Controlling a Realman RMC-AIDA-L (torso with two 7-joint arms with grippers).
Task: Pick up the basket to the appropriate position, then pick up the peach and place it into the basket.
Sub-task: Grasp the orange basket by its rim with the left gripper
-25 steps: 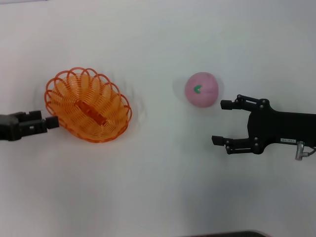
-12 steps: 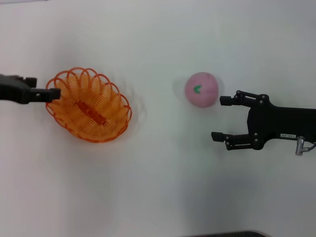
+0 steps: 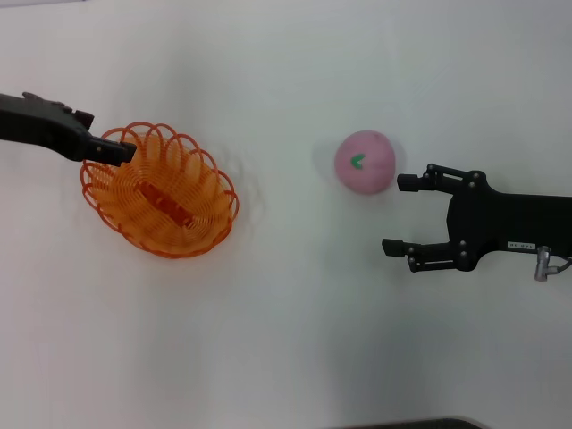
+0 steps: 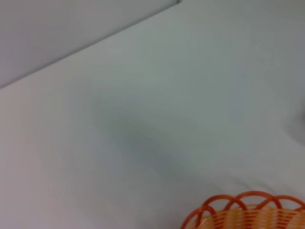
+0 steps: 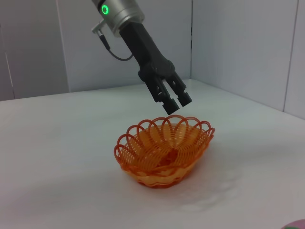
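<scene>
A white counter point(image 3: 286, 340) is seen from above, with two black robot arms reaching in from opposite sides.

On the robot's left, an orange basket point(image 3: 161, 190) rests on the counter. It is oval and shallow, made of openwork wire with a looped, scalloped rim. The left pincer point(image 3: 116, 152) is held over the basket's far-left rim. From the right wrist view, this pincer point(image 5: 173, 102) is shown angled downward and raised just above the rim of the basket point(image 5: 164, 150), not touching it. Its fingers are set narrow, close together with only a slim gap between them, and nothing is held in them. In the left wrist view, only a curved piece of the basket rim point(image 4: 243, 212) is shown at the picture's edge, with bare counter beyond.

On the robot's right, a pink peach point(image 3: 365, 162) with a small green leaf mark sits on the counter, well apart from the basket. The right pincer point(image 3: 399, 215) is placed just beside the peach, on its right and slightly nearer the robot. Its fingers are spread wide and hold nothing; the farther finger point(image 3: 420, 184) lies level with the peach's lower right side, close to it, and the nearer finger points at bare counter. A sliver of the peach point(image 5: 296, 225) is caught at the corner of the right wrist view.
</scene>
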